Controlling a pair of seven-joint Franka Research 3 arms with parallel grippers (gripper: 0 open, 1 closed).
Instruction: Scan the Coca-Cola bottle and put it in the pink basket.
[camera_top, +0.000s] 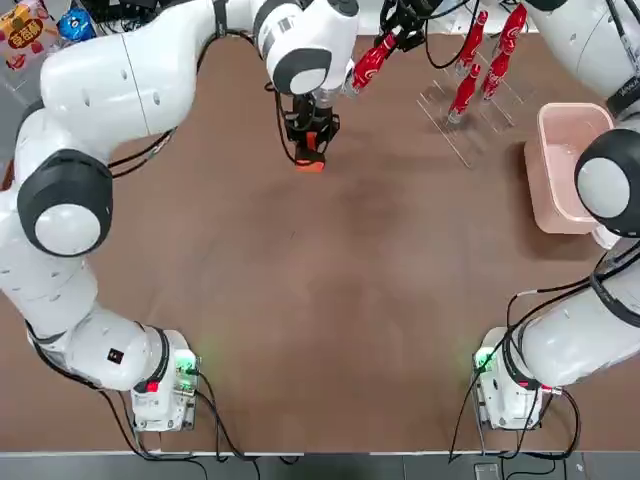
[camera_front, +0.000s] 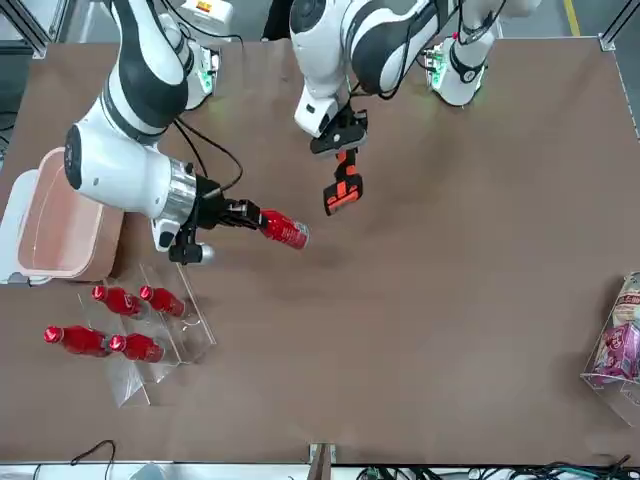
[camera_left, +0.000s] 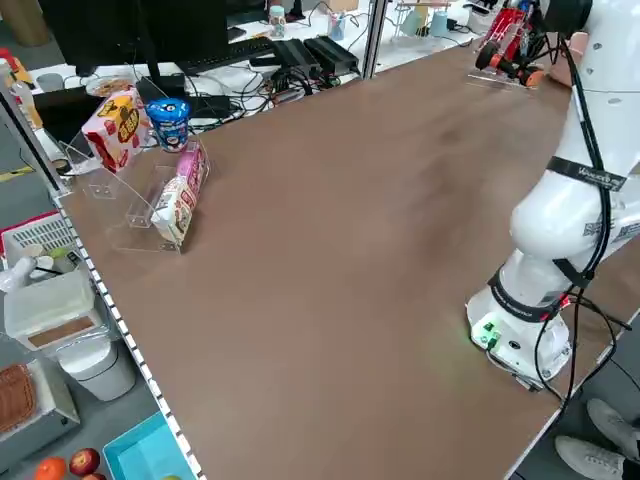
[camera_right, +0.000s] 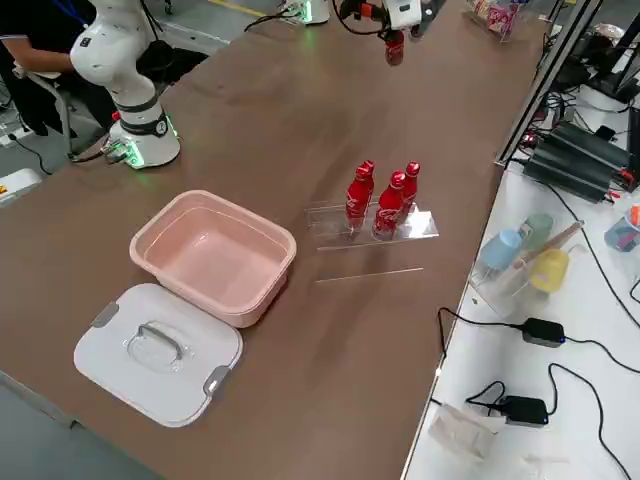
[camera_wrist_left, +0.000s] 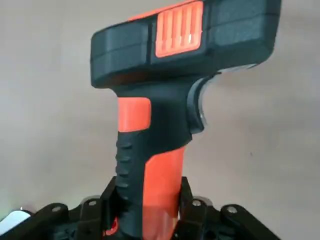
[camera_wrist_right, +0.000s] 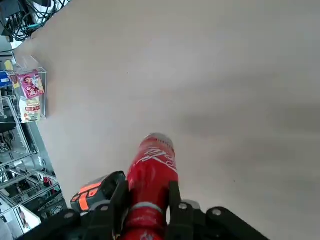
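My right gripper (camera_front: 235, 213) is shut on the neck end of a red Coca-Cola bottle (camera_front: 283, 229), held nearly level above the table with its base towards the middle. The same bottle (camera_top: 372, 62) shows at the far centre in the top view and fills the right wrist view (camera_wrist_right: 150, 172). My left gripper (camera_top: 308, 122) is shut on the handle of a black-and-orange scanner (camera_front: 343, 190), which hangs head down just beside the bottle's base. The scanner (camera_wrist_left: 165, 100) is upright in the left wrist view. The pink basket (camera_top: 575, 108) stands open at the robot's far right.
Several more red bottles (camera_top: 482, 68) stand in a clear rack (camera_right: 370, 225) next to the basket (camera_right: 262, 226). A white lid (camera_right: 155, 350) lies beside the basket. A clear holder of snack packs (camera_left: 150, 160) sits at the far left edge.
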